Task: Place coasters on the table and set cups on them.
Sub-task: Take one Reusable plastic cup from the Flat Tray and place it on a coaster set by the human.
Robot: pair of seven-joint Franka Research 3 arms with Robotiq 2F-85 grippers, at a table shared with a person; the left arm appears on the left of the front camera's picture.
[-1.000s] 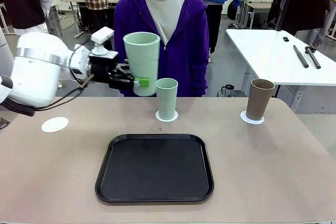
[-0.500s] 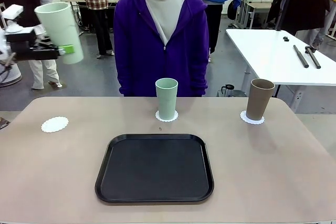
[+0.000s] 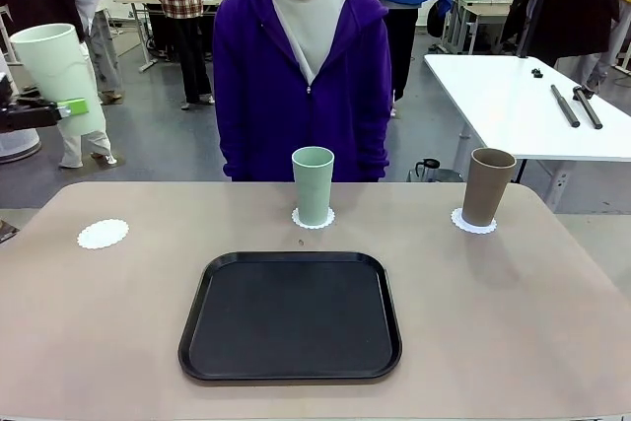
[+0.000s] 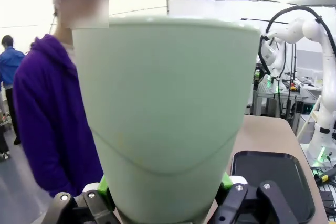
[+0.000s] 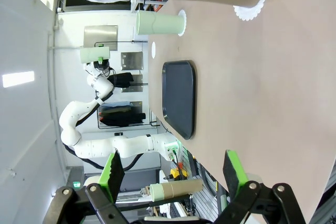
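Observation:
My left gripper (image 3: 54,110) is shut on a pale mint cup (image 3: 57,76), held upright in the air at the far left, above and behind the bare left coaster (image 3: 103,234). In the left wrist view that cup (image 4: 168,114) stands close between the green pads (image 4: 226,181). A second mint cup (image 3: 313,184) stands on the middle coaster (image 3: 313,218). On the right coaster (image 3: 473,223) stands the brown cup (image 3: 488,186). My right gripper (image 5: 173,174) is open above the table (image 5: 273,103), with nothing between its fingers.
A black tray (image 3: 291,315) lies at the front middle of the table (image 3: 513,322). A person in a purple hoodie (image 3: 301,76) stands at the far edge behind the middle cup. A white side table (image 3: 523,96) with dark tools is at the back right.
My left arm has swung left with the mint cup, from in front of the person to the picture's far left edge, and has come slightly lower over the last half second.

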